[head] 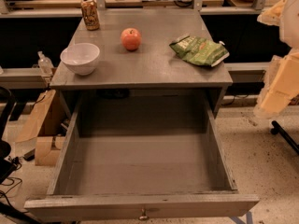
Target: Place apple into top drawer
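The apple (131, 38), small, round and red-orange, sits on the grey cabinet top (149, 69) near the middle back. The top drawer (140, 171) is pulled fully out toward the camera, wide, deep and empty, with a small brass knob (143, 214) on its front panel. My gripper (276, 90) shows as a pale yellowish shape at the right edge of the view, beside the cabinet's right side, well apart from the apple and holding nothing that I can see.
A white bowl (80, 58) stands at the front left of the top. A drink can (90, 14) stands at the back left. A green chip bag (199, 50) lies at the right. Cardboard boxes (39, 125) sit on the floor to the left.
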Controlling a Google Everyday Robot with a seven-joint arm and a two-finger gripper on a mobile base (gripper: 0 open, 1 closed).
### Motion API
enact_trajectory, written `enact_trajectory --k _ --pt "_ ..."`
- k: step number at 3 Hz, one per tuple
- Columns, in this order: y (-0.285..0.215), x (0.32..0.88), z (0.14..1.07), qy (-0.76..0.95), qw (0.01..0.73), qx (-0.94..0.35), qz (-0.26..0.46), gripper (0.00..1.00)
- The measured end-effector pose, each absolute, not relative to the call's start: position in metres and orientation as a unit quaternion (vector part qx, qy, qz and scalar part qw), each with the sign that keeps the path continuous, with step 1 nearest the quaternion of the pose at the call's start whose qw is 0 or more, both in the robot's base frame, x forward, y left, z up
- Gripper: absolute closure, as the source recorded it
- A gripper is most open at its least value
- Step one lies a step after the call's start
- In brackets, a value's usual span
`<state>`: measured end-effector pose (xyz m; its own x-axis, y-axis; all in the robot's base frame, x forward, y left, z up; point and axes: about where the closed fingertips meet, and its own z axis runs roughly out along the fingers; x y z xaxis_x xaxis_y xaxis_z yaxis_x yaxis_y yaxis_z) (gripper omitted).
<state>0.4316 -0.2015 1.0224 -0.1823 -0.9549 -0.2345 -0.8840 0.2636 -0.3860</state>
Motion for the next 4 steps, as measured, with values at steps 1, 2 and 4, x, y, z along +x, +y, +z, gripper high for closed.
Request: enact_trajectory --k 1,2,4 --pt "-0.202 0.432 1.022 0.765 0.217 -0.601 -0.081 0.00" --pt "-0.194 0.447 1.026 0.753 0.240 -0.607 -0.086 0.00" --pt "-0.167 0.589 0.993 0.742 0.394 -0.542 -0.003 0.00"
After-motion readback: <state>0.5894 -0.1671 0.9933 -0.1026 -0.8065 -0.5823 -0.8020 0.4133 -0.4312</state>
